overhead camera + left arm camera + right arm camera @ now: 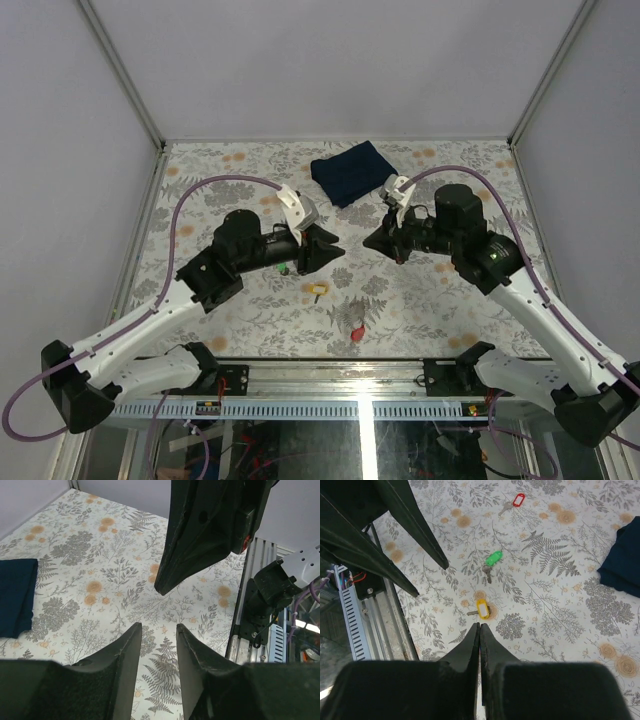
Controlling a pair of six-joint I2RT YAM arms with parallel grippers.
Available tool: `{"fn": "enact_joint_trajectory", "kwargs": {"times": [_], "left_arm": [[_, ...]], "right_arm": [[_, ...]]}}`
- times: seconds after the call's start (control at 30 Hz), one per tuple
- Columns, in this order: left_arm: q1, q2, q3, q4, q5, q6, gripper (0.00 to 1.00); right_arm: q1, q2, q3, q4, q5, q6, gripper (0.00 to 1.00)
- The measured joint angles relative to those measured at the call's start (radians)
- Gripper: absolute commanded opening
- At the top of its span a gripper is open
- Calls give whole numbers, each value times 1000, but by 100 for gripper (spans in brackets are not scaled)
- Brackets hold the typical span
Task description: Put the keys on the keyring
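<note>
Overhead, green key (284,268) half hidden by left jaws; keyring (517,501) loop faint.

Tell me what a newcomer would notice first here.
The left end effector and right end effector face each other above the floral tabletop, tips apart. On it lie four bright specks, apart: the green key, the yellow key, the red key, and the red-tagged keyring nearest the arms' bases. A folded dark blue cloth sits toward the far edge.

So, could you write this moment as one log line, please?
left tool: open, empty | right tool: shut, empty | green key, yellow key, red key, keyring: apart on table | no key threaded
</note>
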Motion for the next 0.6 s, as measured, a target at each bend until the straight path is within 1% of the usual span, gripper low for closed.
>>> {"fn": "enact_joint_trajectory", "kwargs": {"times": [0.07,0.1,0.13,0.17,0.2,0.27,0.37,0.5,0.6], "left_arm": [[0,18,11,0,13,-8,40],[0,24,15,-3,10,-17,44],[0,27,17,-7,-4,-32,53],[0,27,17,-15,-30,-55,61],[0,25,17,-24,-59,-76,63],[0,18,17,-56,-156,-138,66],[8,13,19,-124,-276,-216,69],[21,13,18,-209,-366,-295,70],[38,6,8,-241,-399,-344,70]], "right_arm": [[2,-8,2,0,12,3,1],[2,-10,2,-2,38,10,10],[3,-10,2,-6,75,22,20],[4,-9,1,-12,113,39,28],[4,-7,-2,-21,171,59,31],[4,3,-12,-37,248,101,37],[4,13,-56,-45,346,174,51],[4,-6,-154,-36,441,273,59],[4,-29,-208,-51,492,328,60]]}}
